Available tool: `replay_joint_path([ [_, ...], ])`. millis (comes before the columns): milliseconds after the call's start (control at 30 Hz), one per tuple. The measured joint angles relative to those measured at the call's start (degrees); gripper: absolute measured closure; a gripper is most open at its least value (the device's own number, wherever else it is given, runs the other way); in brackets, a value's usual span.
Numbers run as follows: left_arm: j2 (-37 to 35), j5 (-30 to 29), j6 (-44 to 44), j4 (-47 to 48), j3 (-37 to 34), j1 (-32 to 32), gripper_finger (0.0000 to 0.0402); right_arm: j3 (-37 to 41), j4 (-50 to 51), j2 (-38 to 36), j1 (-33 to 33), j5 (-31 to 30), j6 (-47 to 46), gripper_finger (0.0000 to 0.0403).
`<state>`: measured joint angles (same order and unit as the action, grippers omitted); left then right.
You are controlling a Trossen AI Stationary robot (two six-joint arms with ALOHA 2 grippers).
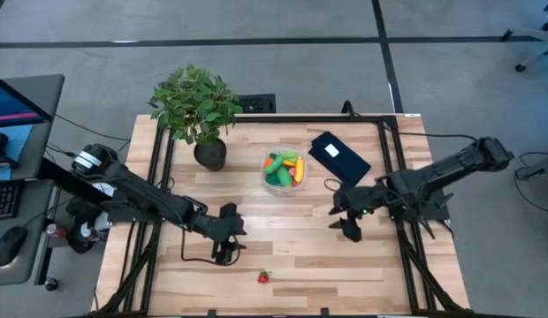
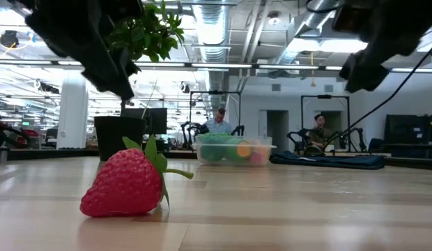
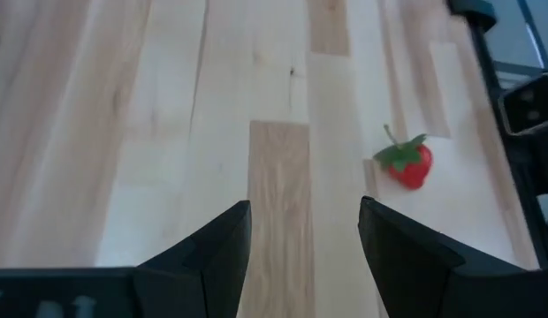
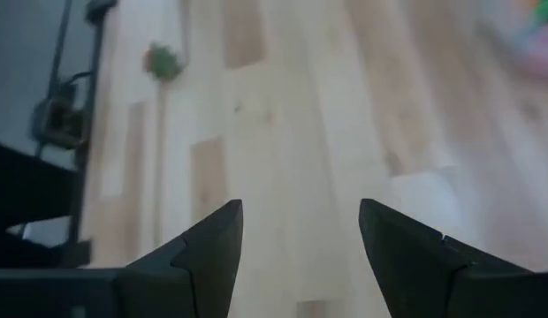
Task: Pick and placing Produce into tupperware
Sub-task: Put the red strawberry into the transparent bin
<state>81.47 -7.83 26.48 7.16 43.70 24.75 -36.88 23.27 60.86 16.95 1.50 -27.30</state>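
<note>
Lying near table [image 1: 283, 252] front edge: strawberry [image 1: 263, 277] | left tool [image 1: 225, 256] parted, empty | right tool [image 1: 349, 231] part open

Open wood is left across the middle of the light wooden bench [image 1: 292, 256], between the left gripper [image 1: 226, 253] and the right gripper [image 1: 348, 228], both with fingers parted over bare boards. Near the front edge, only a small red toy strawberry [image 1: 263, 277] lies in the way. Toward the back edge, passage is narrowed by the round clear plastic container of produce [image 1: 285, 170], the leafy potted plant [image 1: 200, 109] and the flat black rectangle [image 1: 339, 158].
</note>
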Motion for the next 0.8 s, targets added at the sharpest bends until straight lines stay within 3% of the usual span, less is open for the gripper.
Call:
replay_joint_path([
  [100, 2.4, 0.0, 3.3, -2.1, 0.0, 0.0, 0.0203, 0.0, -0.6, -0.7, 3.9, -0.4, -1.5, 0.0182],
  [267, 5.2, 0.0, 8.5, -3.3, 0.0, 0.0, 0.0203, 0.0, 0.6, -2.1, 7.8, -6.4, -10.1, 0.0182],
  [433, 5.6, 0.0, 12.9, -5.0, 0.0, 0.0, 0.0203, 0.0, 14.1, -2.4, 9.2, 0.4, -5.8, 0.0182],
  [533, 5.6, -0.2, 15.1, -6.3, 0.0, 0.0, 0.0203, 0.6, 20.3, -3.0, 9.9, -6.0, -7.1, 0.0182],
  [667, 5.5, -0.5, 17.4, -9.5, 0.0, -0.2, 0.0203, 6.4, -9.6, -11.9, 16.3, -12.7, 16.4, 0.0182],
  [800, 5.5, -0.7, 20.0, -11.8, 0.0, -0.3, 0.0203, 17.9, -20.4, -24.6, 13.2, -15.2, 18.2, 0.0182],
])
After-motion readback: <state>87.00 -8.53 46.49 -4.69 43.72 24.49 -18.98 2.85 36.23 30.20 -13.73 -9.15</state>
